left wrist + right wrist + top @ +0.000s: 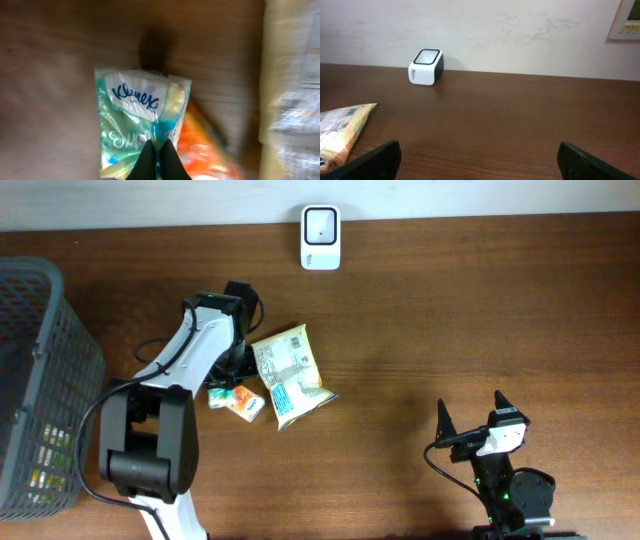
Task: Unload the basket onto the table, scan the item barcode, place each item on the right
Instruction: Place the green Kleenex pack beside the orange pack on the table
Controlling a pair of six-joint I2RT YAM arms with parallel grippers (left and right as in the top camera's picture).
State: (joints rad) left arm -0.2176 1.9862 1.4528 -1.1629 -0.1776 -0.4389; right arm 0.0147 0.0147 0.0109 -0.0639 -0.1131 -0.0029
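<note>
A green and white Kleenex tissue pack (135, 115) lies under my left gripper (157, 145), whose black fingers are shut together on a thin fold of its wrapper at the near edge. From overhead the pack (219, 393) shows just below the left gripper (230, 376). The white barcode scanner (320, 224) stands at the table's far edge, also in the right wrist view as the scanner (426, 66). My right gripper (472, 412) rests at the front right, wide open and holding nothing (477, 160).
An orange packet (243, 405) lies against the tissue pack, and a yellow snack bag (288, 375) lies just to its right. A dark wire basket (40, 380) with items inside fills the left edge.
</note>
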